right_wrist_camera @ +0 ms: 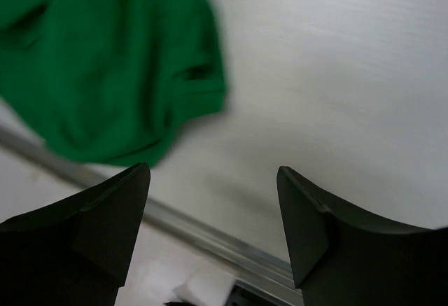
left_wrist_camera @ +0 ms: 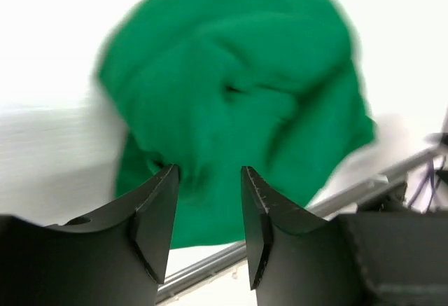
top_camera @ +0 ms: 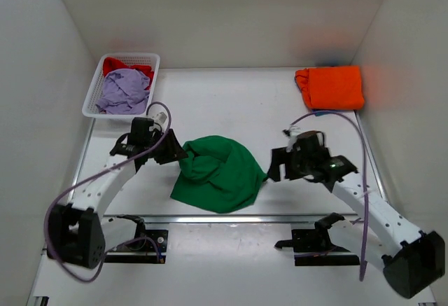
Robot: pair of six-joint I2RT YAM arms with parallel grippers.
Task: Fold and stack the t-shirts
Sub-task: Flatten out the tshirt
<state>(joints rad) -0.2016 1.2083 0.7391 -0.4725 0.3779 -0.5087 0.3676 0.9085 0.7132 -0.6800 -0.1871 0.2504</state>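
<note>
Left gripper (left_wrist_camera: 208,173) and right gripper (right_wrist_camera: 211,173) beside crumpled green t-shirt (top_camera: 220,173)

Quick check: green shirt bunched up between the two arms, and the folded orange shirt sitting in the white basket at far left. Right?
No. The orange shirt is not in the basket; it lies folded on the table at the far right corner, as the top external view shows. The rest holds: the green shirt is bunched between the left arm and the right arm, and the basket is far left.
</note>
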